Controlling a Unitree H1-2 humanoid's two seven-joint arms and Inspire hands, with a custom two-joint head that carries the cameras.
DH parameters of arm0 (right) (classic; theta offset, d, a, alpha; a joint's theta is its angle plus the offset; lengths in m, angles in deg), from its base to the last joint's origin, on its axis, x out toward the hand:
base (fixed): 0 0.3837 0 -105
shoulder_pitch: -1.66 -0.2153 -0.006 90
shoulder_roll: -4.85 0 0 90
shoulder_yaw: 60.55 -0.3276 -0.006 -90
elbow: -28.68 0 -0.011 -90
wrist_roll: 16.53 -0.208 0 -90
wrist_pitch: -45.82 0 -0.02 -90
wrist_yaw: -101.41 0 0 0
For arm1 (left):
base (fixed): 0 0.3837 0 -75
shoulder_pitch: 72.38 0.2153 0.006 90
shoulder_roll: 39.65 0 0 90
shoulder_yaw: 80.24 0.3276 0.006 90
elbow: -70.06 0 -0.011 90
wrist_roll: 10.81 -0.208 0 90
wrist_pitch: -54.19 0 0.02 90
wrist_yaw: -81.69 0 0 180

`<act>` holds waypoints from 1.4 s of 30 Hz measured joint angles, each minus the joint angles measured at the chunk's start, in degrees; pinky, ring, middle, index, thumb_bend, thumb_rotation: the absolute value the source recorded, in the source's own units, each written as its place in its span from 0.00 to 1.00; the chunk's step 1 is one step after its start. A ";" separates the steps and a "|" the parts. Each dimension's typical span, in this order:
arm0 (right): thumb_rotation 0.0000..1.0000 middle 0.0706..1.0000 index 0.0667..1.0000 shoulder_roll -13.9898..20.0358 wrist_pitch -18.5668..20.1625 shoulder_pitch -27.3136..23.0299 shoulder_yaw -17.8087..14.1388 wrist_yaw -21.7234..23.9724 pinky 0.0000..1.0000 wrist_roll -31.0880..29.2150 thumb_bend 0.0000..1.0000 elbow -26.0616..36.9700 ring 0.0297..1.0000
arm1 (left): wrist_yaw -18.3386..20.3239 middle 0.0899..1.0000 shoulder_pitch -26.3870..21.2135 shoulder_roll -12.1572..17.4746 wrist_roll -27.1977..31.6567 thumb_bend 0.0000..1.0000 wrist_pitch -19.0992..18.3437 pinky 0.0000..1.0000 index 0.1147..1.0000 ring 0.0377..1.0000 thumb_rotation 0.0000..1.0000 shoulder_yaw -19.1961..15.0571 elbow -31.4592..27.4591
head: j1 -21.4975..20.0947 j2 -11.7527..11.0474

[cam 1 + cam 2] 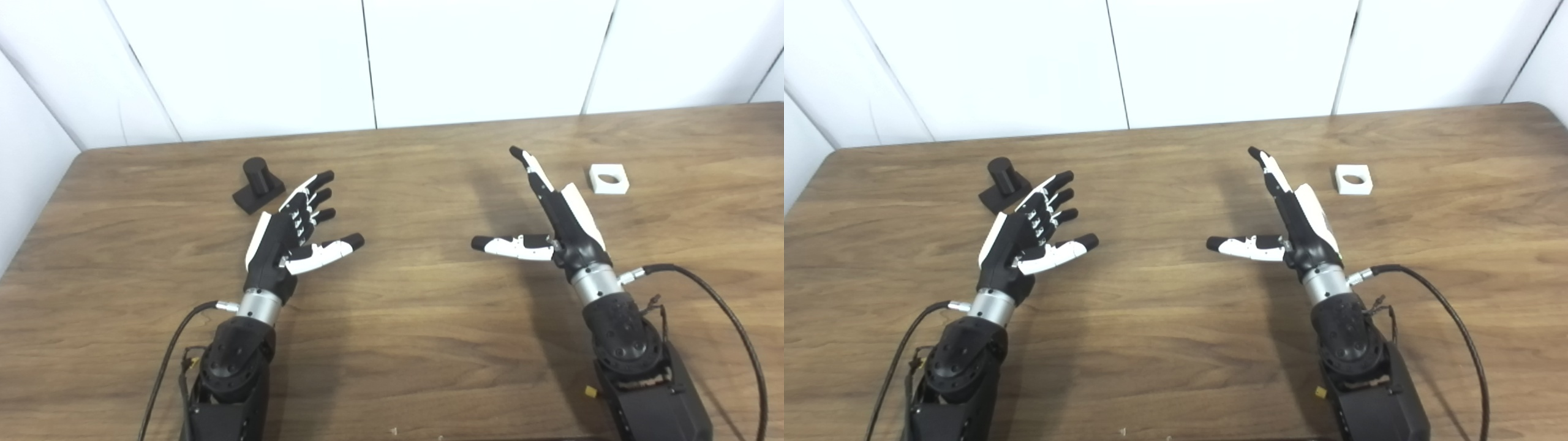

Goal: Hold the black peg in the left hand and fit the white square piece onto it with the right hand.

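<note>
Peg (259, 183) first: one black peg, a short cylinder upright on a flat square base, sits on the table in the upper left of the frame. It lies just beyond the left hand (288, 236), near the fingertips, and I cannot tell whether they touch. One white square (609, 179) with a round hole through it lies flat in the upper right, a little off to the right of the right hand (560, 220) and clear of it.

Two hands, one per arm, both rising from the bottom edge. Left hand is released, holding nothing, fingers spread and pointing up and to the right, thumb stuck out toward the frame's centre. Right hand is likewise slack and empty: fingers stretched straight toward the top of the frame, seen edge-on, thumb jutting left toward the middle. A wide stretch of bare wood lies between the two thumbs.

One black cable (723, 318) loops off each wrist (the right one arcs wide toward the lower right corner).

The table (404, 343) is brown wood-grain with a rounded far corner. White panelled walls (478, 55) with dark vertical seams stand behind it.
</note>
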 measured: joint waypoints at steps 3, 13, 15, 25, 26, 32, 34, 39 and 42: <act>0.25 1.00 0.96 -0.04 0.00 0.00 0.02 -0.14 0.99 0.11 0.85 0.00 1.00 | -0.08 0.94 0.00 0.00 -0.28 0.80 0.02 0.87 0.84 0.94 0.01 0.06 0.00 | 0.09 -0.09; 0.26 1.00 0.96 0.04 -0.49 0.00 -0.02 -0.45 0.99 0.20 0.84 -0.12 1.00 | -0.32 0.93 0.00 -0.03 -0.84 0.78 0.11 0.87 0.84 0.94 0.00 0.29 0.02 | 2.36 -0.79; 0.27 1.00 0.96 0.14 -0.72 0.01 -0.03 -0.46 0.98 0.20 0.85 -0.12 1.00 | -0.33 0.92 0.00 -0.03 -1.62 0.78 0.33 0.83 0.84 0.93 0.02 0.63 0.10 | 5.34 -1.32; 0.19 1.00 0.98 2.81 -3.35 0.64 -1.47 -0.46 1.00 -0.84 0.82 -1.12 1.00 | -2.02 0.92 0.00 -2.34 -4.79 0.77 2.76 0.91 0.83 0.97 0.03 2.65 2.52 | 16.52 -4.83; 0.19 1.00 0.98 3.02 -3.50 0.65 -1.68 -0.46 1.00 -1.06 0.82 -1.46 1.00 | -2.24 0.92 -0.01 -2.58 -5.03 0.77 2.81 0.91 0.83 0.97 0.03 2.67 2.59 | 17.13 -5.18; 0.21 1.00 0.98 3.15 -3.60 0.72 -1.77 -0.45 1.00 -1.54 0.82 -2.44 1.00 | -3.99 0.92 -0.05 -2.75 -7.55 0.74 4.63 0.92 0.83 0.96 0.05 2.63 3.21 | 16.97 -5.27; 0.20 1.00 0.97 3.13 -3.59 0.72 -1.76 -0.45 0.99 -1.54 0.83 -2.44 1.00 | -4.14 0.92 -0.15 -2.56 -8.01 0.74 4.72 0.90 0.83 0.96 0.07 2.50 3.21 | 16.79 -5.27; 0.19 1.00 0.97 3.11 -3.58 0.71 -1.77 -0.46 0.98 -1.50 0.84 -2.45 1.00 | -4.02 0.92 -0.44 -1.37 -8.14 0.73 5.05 0.90 0.84 0.95 0.06 2.36 3.20 | 16.79 -5.36; 0.19 1.00 0.96 3.11 -3.56 0.70 -1.78 -0.46 0.97 -1.51 0.84 -2.44 1.00 | -4.24 0.92 -0.79 -0.67 -9.33 0.74 5.04 0.88 0.83 0.92 0.06 2.33 2.87 | 16.87 -5.45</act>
